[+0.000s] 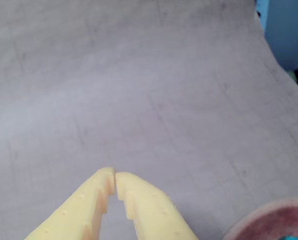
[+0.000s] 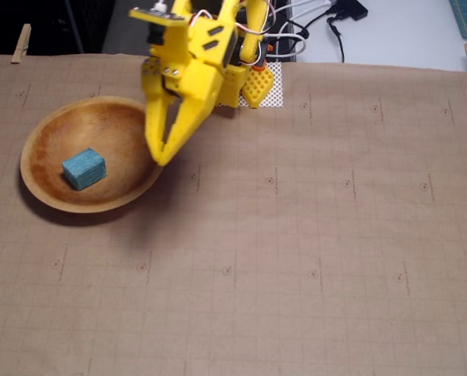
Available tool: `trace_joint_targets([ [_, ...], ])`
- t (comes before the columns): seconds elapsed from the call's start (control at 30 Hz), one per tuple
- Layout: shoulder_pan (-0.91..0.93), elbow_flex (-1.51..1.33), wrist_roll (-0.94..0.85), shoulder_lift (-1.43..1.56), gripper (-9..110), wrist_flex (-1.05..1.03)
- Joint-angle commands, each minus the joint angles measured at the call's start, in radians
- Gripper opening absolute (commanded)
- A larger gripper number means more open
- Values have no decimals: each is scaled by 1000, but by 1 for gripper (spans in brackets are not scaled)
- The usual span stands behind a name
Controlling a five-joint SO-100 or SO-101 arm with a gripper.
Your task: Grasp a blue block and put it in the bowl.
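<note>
Teal and rough-edged, the blue block (image 2: 84,169) sits inside the bowl (image 2: 41,141), left of the bowl's centre on the paler worn wood, tilted a little and clear of the rim all round. The bowl stands near the left edge of the brown gridded paper (image 2: 312,251) that covers the table, toward its far side. The yellow gripper (image 2: 161,159) hangs over the bowl's right rim in the fixed view, tips down, holding nothing; the wrist view shows its fingertips (image 1: 107,176) closed together with at most a sliver of gap, over bare paper, with a slice of bowl rim at the lower right corner. A fleck of teal at that corner's bottom edge may be the block, but it is too cropped to be sure. Judgement: the block lies where the task wants it, so little or nothing is left to do. Handling note: it looks like painted wood, so probably light, hard and rigid, with a dry, slightly grainy surface, not fragile. If it needed lifting again, the two flat opposite side faces would be the place to pinch, and a firm squeeze would not deform it.
</note>
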State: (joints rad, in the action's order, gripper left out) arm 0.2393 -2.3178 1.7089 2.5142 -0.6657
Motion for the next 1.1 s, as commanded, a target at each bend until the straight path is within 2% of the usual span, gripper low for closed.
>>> trace_joint_targets([
  [0.0,-120,26,-8,51,-3,-55],
  [0.17,-210,-28,-8,100,-3,-204],
  [0.37,-227,-97,-9,135,-3,-318],
  [0.63,-222,-227,-12,141,-3,-336],
  [1.07,-255,-574,-14,518,-3,-337],
])
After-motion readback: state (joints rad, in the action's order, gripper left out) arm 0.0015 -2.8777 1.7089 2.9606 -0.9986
